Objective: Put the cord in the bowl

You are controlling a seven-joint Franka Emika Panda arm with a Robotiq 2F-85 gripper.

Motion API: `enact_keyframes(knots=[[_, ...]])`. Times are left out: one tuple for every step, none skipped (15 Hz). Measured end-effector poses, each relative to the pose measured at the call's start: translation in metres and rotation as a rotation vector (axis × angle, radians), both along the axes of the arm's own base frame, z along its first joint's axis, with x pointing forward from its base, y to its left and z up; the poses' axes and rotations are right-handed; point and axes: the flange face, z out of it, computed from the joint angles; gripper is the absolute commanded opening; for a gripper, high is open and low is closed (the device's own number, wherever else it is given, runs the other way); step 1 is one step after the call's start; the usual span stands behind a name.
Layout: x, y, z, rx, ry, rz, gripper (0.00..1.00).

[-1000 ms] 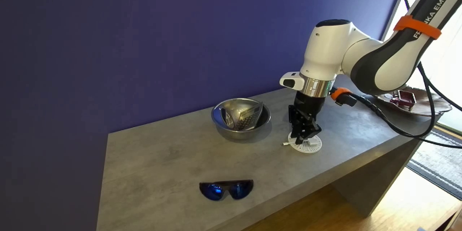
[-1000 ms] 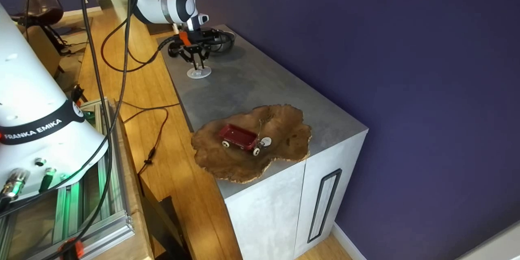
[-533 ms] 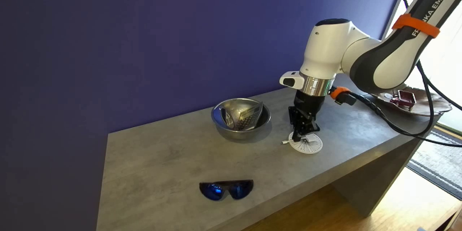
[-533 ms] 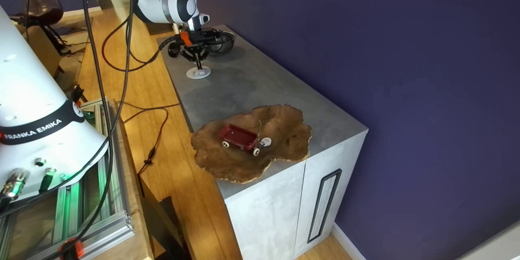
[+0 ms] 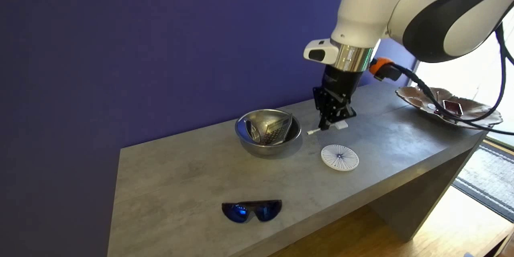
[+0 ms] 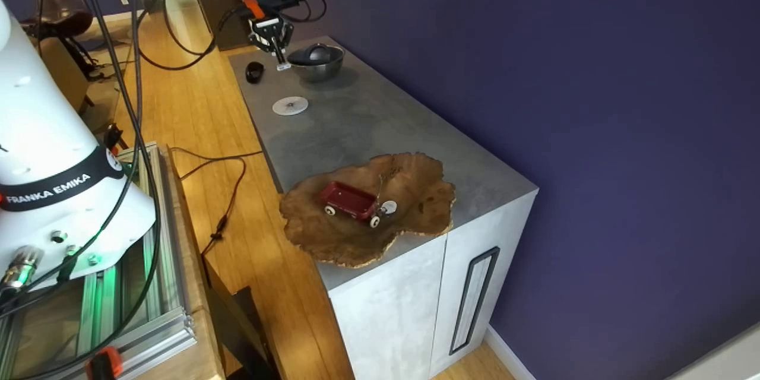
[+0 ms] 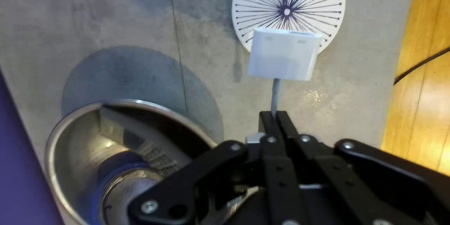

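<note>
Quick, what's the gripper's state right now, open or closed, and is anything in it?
Gripper: closed, holding the white cord by its thin middle.

At near left, the rounded white base [image 6: 77,219] is wearing a black "FRANKA EMIKA" band [image 6: 59,189]. The smooth white arm [image 5: 363,14] is showing a curved black panel [image 5: 425,32], shiny silver collar [image 5: 353,58], orange strap [image 5: 379,64] and black cable [image 5: 418,82]. Round silver screws [image 7: 149,206] are dotting the jointed black gripper [image 7: 274,116].
</note>
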Motion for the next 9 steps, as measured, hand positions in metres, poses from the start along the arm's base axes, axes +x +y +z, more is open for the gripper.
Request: enact_keyframes(knots=[[0.0,0.005,0.017,-0.008,-0.027,0.021,0.01],[0.003,0.011,0.031,-0.006,-0.051,0.046,0.04],[0.005,0.013,0.038,0.0,-0.061,0.051,0.04],[0.005,0.013,0.037,0.0,-0.06,0.049,0.04],[0.005,0.011,0.034,-0.004,-0.054,0.048,0.01],[0.004,0.01,0.031,-0.006,-0.049,0.047,0.01],[0.004,0.01,0.03,-0.008,-0.047,0.047,0.01],[0.006,0.01,0.03,-0.001,-0.059,0.055,0.01],[0.011,0.01,0.031,0.003,-0.085,0.072,0.01]])
